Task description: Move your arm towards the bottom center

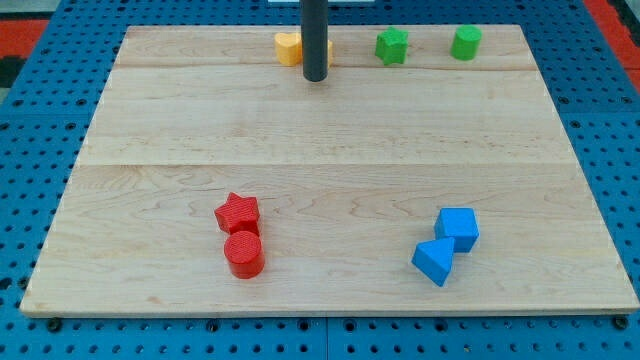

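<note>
My tip (pixel 315 76) is near the view's top centre of the wooden board (pixel 320 130). It stands just right of a yellow block (pixel 289 48), partly covering a second yellow piece behind the rod. A green star-like block (pixel 392 46) and a green cylinder-like block (pixel 466 42) lie to its right along the top edge. A red star block (pixel 237 213) and a red cylinder (pixel 244 254) sit touching at the bottom left. A blue cube (pixel 458 228) and a blue triangular block (pixel 434 262) sit touching at the bottom right.
The board lies on a blue perforated base (pixel 40 130). A red patch (pixel 22 40) shows at the view's top left corner.
</note>
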